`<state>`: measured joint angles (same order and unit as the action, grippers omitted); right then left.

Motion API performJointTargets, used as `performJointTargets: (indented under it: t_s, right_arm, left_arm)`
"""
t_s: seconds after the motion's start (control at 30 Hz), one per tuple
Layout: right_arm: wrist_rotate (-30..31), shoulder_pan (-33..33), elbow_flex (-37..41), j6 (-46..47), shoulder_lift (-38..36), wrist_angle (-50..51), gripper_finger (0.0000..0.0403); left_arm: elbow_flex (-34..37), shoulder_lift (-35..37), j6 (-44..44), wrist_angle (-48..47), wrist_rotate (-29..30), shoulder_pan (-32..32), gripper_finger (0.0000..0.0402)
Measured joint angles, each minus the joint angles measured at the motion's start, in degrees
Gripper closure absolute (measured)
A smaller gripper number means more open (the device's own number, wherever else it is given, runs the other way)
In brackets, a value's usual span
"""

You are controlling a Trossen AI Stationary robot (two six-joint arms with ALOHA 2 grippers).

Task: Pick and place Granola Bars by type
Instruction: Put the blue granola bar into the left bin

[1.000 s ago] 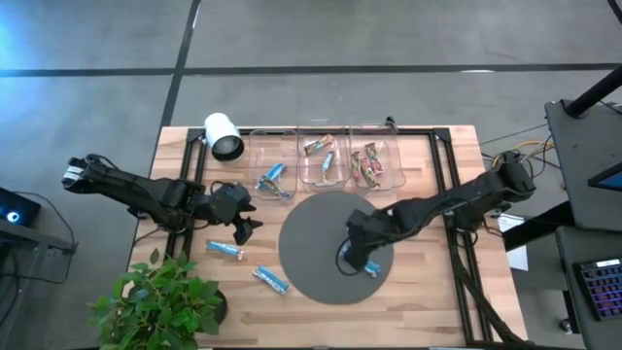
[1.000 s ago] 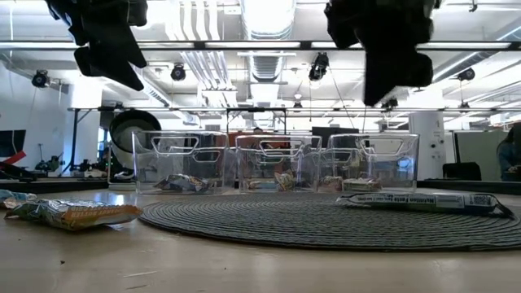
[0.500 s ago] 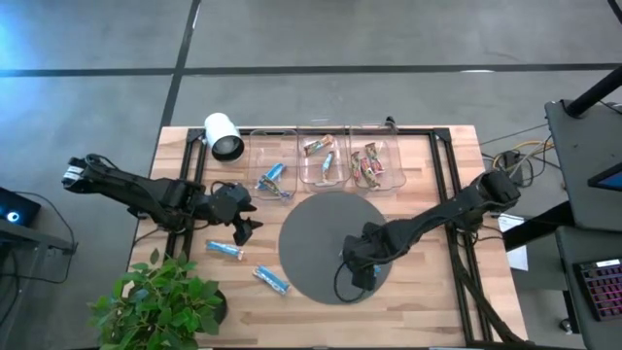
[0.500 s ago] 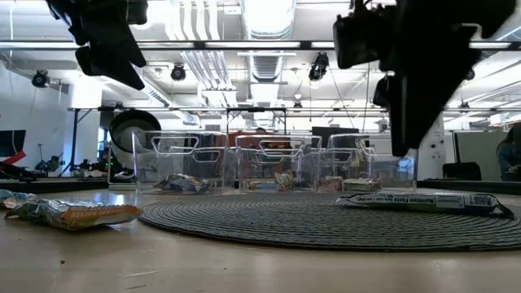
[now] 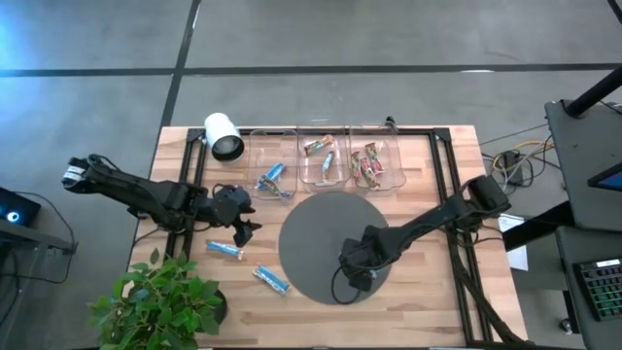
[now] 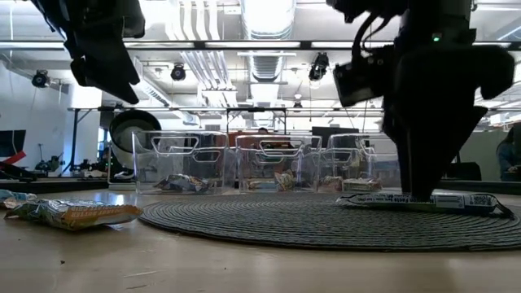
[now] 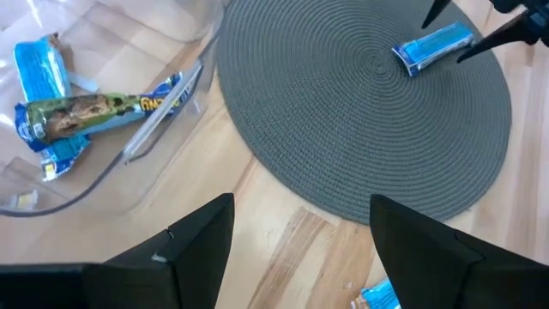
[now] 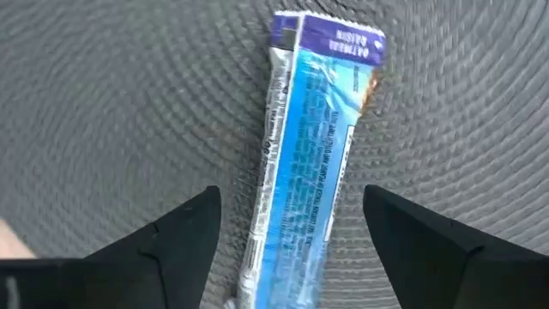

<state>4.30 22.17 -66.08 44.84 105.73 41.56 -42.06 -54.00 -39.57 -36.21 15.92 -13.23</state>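
Wooden tabletop (image 5: 408,301), seen from overhead: near the front edge, two blue granola bars (image 5: 271,279) lie on bare wood beside a potted plant (image 5: 160,303). On the round grey mat (image 5: 311,238), the right gripper (image 5: 357,275) straddles another blue bar (image 8: 309,163), fingers (image 8: 184,227) spread wide on either side, not yet closed. The left gripper (image 5: 243,227) hovers open and empty over the wood left of the mat. Farther back, three clear bins (image 5: 327,160) hold sorted bars.
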Motion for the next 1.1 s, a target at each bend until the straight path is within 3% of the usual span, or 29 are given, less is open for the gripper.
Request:
performJointTargets:
  t_s: [0.13,0.3,0.63,0.9,1.1]
  right_arm:
    - [-1.4,-0.7,0.7,6.3,1.4,-0.3,0.0145]
    - [-2.2,-1.2,1.6,11.9,2.0,-1.1,0.0195]
    - [-3.8,-1.9,1.6,10.9,-0.9,-1.6,0.0322]
    - [0.8,-5.7,-0.3,14.9,-9.7,-3.8,0.0334]
    - [7.7,-14.8,-0.6,15.5,-15.4,-25.7,0.0335]
  left_arm:
    - [0.3,0.0,0.2,0.7,-0.5,0.0,0.0149]
    - [0.3,0.0,2.0,1.8,-0.6,0.0,0.0149]
    - [0.4,0.0,2.6,1.7,-0.7,-0.1,0.0149]
    - [0.4,0.0,2.9,1.7,-1.8,0.0,0.0149]
    - [1.3,0.0,2.8,1.1,-3.8,-0.6,0.0149]
